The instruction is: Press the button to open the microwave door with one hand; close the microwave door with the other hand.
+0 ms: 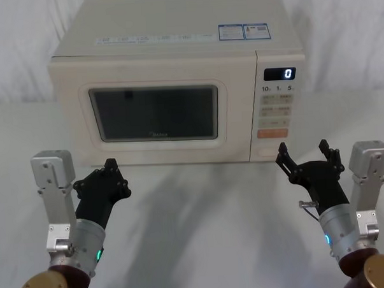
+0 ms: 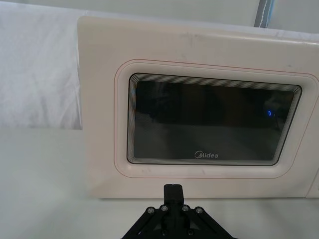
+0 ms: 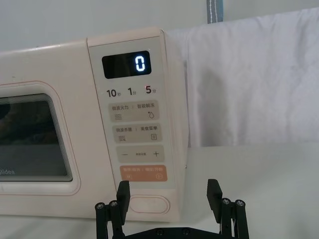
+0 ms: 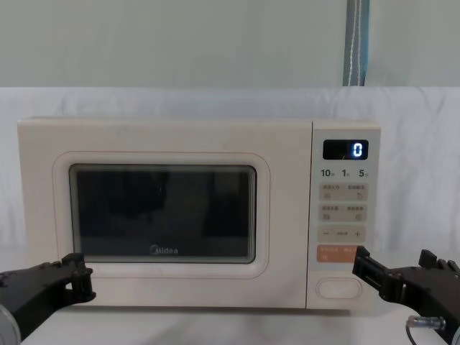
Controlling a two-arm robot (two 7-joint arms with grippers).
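The right claw [image 1: 305, 156] is held with its fingers spread wide, nothing between them, in the air just in front of the lower right corner of the microwave [image 1: 168, 36]. In the right wrist view the pale oval button [image 3: 149, 204] at the foot of the control panel [image 3: 137, 124] is seen just ahead of the claw, between the line of its two prongs but not touched. The left claw [image 1: 110, 168] is seen with its fingers drawn together, empty, parked low before the left lower edge of the microwave door [image 1: 154, 114] and apart from it.

The door is seen flush with the cream housing on all sides, its dark window [image 4: 163, 212] facing forward; the display [image 4: 345, 149] reads zero. The microwave stands at the back of the white table [image 1: 202, 233].

Nothing of the task is judged done: the button has yet to be pressed, the door opened, and then closed by the other claw.
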